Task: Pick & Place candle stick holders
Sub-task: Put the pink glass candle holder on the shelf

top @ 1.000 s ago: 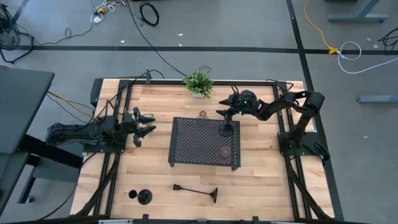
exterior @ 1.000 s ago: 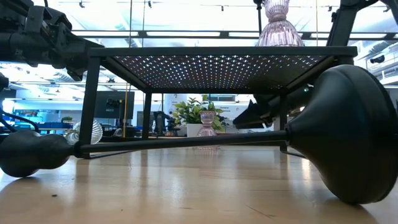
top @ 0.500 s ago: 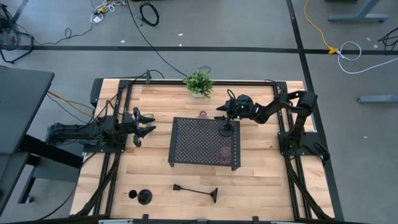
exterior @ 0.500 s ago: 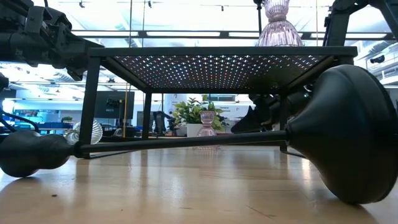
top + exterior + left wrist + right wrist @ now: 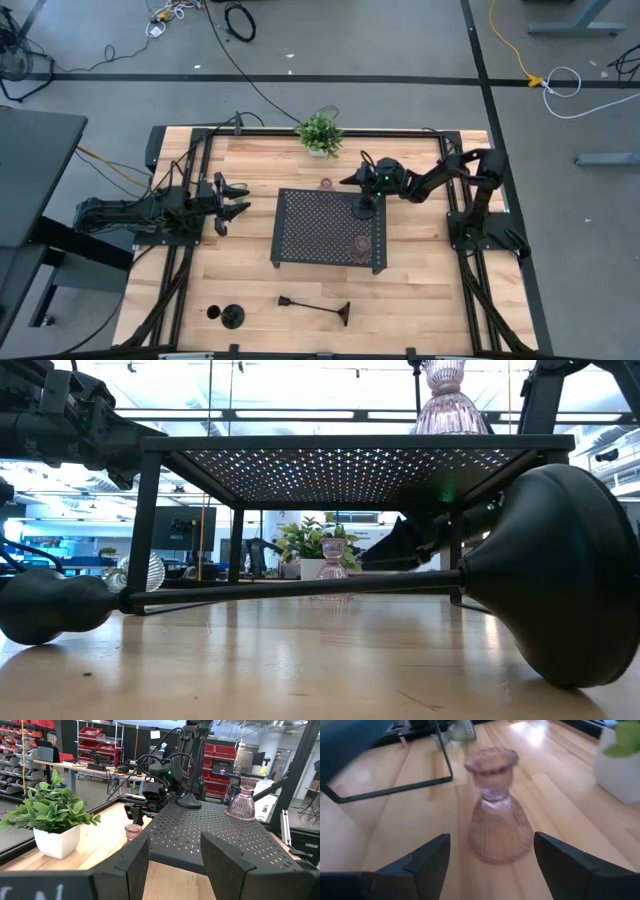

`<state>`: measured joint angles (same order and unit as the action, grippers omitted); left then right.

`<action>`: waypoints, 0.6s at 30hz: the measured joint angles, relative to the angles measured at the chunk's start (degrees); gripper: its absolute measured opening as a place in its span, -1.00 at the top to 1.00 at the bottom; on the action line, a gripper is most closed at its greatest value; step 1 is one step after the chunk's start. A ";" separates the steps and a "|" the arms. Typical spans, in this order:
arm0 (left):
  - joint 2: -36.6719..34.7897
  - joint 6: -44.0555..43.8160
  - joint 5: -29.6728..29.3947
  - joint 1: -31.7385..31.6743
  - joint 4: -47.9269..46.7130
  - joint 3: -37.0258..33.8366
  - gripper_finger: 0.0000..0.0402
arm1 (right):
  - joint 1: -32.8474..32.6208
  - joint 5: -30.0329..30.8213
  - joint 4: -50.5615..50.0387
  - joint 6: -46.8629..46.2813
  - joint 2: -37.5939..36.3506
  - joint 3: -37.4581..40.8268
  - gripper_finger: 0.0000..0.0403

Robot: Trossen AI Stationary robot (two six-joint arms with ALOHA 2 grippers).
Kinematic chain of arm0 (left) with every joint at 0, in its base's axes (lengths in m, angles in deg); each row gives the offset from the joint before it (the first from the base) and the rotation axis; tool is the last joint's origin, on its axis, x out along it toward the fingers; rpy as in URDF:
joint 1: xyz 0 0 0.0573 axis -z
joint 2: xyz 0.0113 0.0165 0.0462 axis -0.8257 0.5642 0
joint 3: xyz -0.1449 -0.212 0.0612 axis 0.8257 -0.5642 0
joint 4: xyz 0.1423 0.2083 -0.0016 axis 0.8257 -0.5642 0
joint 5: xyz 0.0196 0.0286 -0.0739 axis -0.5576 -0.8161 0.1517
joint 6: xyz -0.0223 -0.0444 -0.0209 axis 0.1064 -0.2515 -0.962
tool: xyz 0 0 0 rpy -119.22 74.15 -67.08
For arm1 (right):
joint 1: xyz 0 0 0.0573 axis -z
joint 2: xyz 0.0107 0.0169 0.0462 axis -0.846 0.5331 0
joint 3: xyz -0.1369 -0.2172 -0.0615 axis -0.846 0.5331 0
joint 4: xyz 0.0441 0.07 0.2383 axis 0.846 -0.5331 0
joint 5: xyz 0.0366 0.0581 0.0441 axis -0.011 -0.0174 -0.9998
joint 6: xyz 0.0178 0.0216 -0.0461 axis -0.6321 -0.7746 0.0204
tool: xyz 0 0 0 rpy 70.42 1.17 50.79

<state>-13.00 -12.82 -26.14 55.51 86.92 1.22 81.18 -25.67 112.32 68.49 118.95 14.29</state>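
Observation:
A pink ribbed glass holder (image 5: 495, 812) stands upright on its flared base on the table behind the black perforated tray (image 5: 310, 225); it also shows in the high view (image 5: 326, 184). My right gripper (image 5: 492, 867) is open just to its right, the holder ahead of the gap between its fingertips, touching nothing. On the tray stand a black stemmed holder (image 5: 365, 207) and another pink glass holder (image 5: 358, 246). A long black holder (image 5: 315, 305) lies on its side near the front edge, with a short black one (image 5: 230, 316) to its left. My left gripper (image 5: 232, 200) waits open left of the tray.
A small potted plant (image 5: 319, 134) stands at the far edge, just behind the pink holder. The tray's legs and frame (image 5: 395, 790) stand close to that holder. A ribbed clear glass piece (image 5: 140, 572) sits at the far left.
My right gripper has gone toward the table's left and a little down, away from the black holder on the tray and toward the pink glass holder on the table behind the tray.

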 joint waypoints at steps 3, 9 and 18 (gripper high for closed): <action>0.00 0.00 -0.02 0.00 0.00 0.00 0.11 | -0.91 0.23 -0.01 0.04 0.51 -1.29 -0.41; 0.00 0.02 -0.01 0.00 0.02 0.00 0.11 | -1.91 1.71 -0.47 -0.29 2.83 -3.86 -0.41; 0.00 0.16 0.00 0.00 0.02 0.00 0.11 | -3.30 1.71 -0.86 -0.47 3.99 -6.72 -0.41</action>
<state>-13.00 -12.66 -26.14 55.51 86.94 1.22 77.88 -23.97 111.46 68.01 122.94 7.58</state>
